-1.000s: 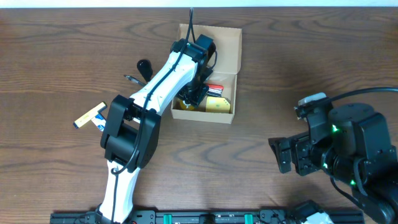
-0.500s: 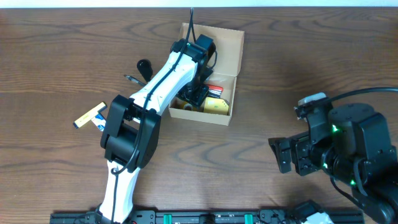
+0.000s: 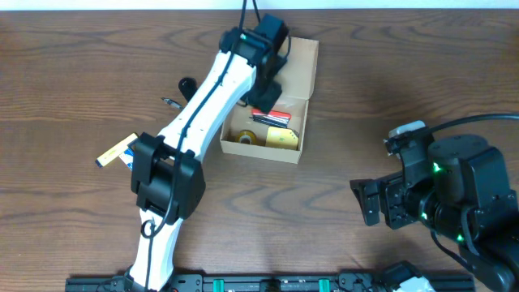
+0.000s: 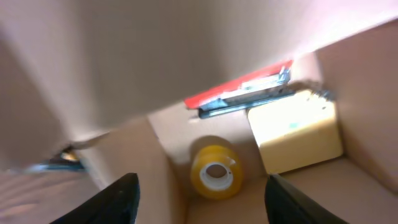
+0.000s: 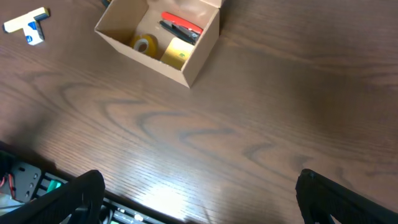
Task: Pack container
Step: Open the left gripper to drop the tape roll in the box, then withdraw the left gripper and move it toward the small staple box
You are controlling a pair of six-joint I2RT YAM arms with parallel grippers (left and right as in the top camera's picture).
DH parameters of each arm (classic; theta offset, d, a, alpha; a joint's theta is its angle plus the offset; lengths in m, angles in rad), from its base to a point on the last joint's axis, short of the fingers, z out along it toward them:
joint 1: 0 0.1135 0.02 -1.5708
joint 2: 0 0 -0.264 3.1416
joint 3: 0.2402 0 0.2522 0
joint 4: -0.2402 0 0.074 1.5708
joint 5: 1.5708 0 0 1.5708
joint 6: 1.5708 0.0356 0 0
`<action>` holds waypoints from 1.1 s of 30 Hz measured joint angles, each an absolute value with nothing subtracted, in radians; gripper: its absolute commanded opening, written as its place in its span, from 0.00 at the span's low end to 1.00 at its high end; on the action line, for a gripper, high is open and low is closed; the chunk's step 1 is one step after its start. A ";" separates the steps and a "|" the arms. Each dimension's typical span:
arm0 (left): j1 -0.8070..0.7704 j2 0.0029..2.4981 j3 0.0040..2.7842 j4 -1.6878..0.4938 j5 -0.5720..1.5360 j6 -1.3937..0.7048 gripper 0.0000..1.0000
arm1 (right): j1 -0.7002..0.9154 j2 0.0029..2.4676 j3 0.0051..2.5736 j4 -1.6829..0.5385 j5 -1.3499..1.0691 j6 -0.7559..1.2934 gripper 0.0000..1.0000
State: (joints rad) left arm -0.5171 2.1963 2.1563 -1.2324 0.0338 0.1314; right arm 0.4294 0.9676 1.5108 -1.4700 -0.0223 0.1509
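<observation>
The container [image 3: 261, 152] is a tan cardboard box with its flap lid [image 3: 298, 66] folded back. Inside lie a yellow tape roll [image 3: 246, 138], a yellow block [image 3: 283, 139] and a red and black stapler [image 3: 272, 116]. My left gripper [image 3: 265, 99] hangs open over the box's back left part, holding nothing. In the left wrist view the left gripper [image 4: 205, 202] looks down on the tape roll [image 4: 216, 172], the yellow block [image 4: 295, 130] and the stapler [image 4: 242, 93]. My right gripper [image 5: 208, 199] stands open above bare table at the right, far from the container [image 5: 203, 53].
Left of the box lie a black clip [image 3: 188, 85], a small dark item [image 3: 172, 102] and a yellow and blue piece [image 3: 120, 152]. The right wrist view shows a white and blue piece [image 5: 28, 25] at far left. The right arm [image 3: 446, 199] fills the lower right.
My left gripper has opened wider and pulled up and back out of the box, uncovering the tape roll and the stapler. The right arm has not moved.
</observation>
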 measured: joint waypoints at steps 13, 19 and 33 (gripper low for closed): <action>-0.471 2.196 2.516 -1.370 -0.113 -0.006 0.67 | 0.429 0.968 1.511 -1.470 -0.022 0.151 0.99; -0.401 2.196 2.541 -1.384 -0.121 -0.179 0.67 | 0.429 0.968 1.511 -1.470 -0.022 0.151 0.99; -0.228 2.196 2.541 -1.514 -0.143 -0.461 0.71 | 0.429 0.968 1.511 -1.470 -0.022 0.151 0.99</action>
State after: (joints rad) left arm -0.2279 2.1963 2.5412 -1.5135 -0.1429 -0.4614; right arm 0.4294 0.9676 1.5108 -1.4700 -0.0223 0.1509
